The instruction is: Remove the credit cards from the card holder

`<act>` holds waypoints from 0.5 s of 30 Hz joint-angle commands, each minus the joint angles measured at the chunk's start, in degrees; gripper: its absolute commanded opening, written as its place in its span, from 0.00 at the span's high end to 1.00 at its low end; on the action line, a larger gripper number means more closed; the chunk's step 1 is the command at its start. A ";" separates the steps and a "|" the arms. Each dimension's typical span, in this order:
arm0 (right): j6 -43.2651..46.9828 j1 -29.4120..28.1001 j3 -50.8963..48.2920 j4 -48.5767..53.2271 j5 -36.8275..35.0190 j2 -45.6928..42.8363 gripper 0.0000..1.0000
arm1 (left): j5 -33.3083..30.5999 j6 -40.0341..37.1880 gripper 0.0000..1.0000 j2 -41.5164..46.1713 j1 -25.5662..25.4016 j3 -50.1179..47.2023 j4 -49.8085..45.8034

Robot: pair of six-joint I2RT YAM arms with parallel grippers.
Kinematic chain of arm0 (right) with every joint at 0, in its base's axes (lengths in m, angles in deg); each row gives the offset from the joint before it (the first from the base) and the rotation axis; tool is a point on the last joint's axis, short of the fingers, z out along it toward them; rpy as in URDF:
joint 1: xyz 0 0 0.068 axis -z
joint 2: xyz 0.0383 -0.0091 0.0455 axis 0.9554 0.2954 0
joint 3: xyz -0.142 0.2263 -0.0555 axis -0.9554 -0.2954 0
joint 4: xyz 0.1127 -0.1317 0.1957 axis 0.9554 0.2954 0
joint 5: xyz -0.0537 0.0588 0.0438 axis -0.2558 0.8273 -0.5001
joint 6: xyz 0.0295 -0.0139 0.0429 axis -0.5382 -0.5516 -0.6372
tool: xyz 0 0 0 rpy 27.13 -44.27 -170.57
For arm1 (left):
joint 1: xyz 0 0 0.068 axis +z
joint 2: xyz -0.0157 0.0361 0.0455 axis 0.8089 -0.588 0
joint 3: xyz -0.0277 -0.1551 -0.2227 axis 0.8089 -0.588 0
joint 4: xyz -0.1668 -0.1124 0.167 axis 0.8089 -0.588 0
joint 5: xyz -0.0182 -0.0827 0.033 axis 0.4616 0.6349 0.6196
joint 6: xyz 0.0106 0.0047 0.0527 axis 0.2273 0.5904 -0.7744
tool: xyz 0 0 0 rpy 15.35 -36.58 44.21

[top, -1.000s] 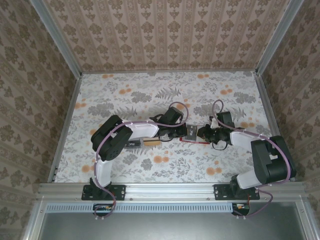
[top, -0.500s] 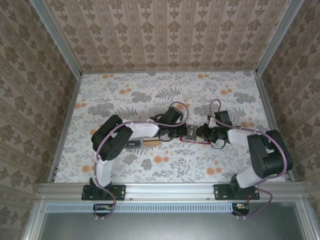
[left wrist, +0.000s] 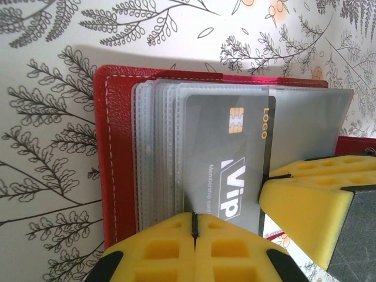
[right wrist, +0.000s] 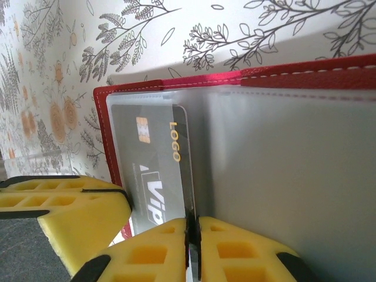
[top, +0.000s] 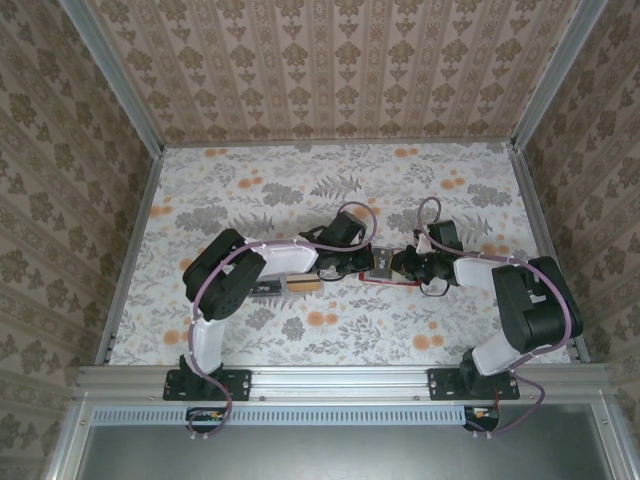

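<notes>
Dark grey plastic credit card (left wrist: 226, 158) isn't out yet! From above: the red leather card holder (top: 392, 281) lies mid-bench (top: 250, 190), and the right arm has swung in closer. Left wrist: left pincer (left wrist: 194, 226) clenched on the clear plastic sleeves (left wrist: 158, 147), pinning them. Right wrist: right pincer (right wrist: 192, 235) has just nipped shut on the card's edge, so the pull looks next.
</notes>
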 commanded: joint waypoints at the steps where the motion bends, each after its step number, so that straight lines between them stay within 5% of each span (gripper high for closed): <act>1: -1.09 -0.40 -0.05 -2.33 3.51 0.10 0.90 | -0.47 0.26 1.00 -2.82 -0.04 -0.10 -4.47; 4: -1.09 -0.09 -0.48 -2.14 2.90 0.12 1.00 | -0.69 0.46 1.00 -2.40 -0.03 -0.28 -4.56; 15: -0.65 4.34 -3.19 1.28 -0.13 -2.42 1.00 | -2.67 2.39 1.00 -1.22 0.97 -2.68 -5.00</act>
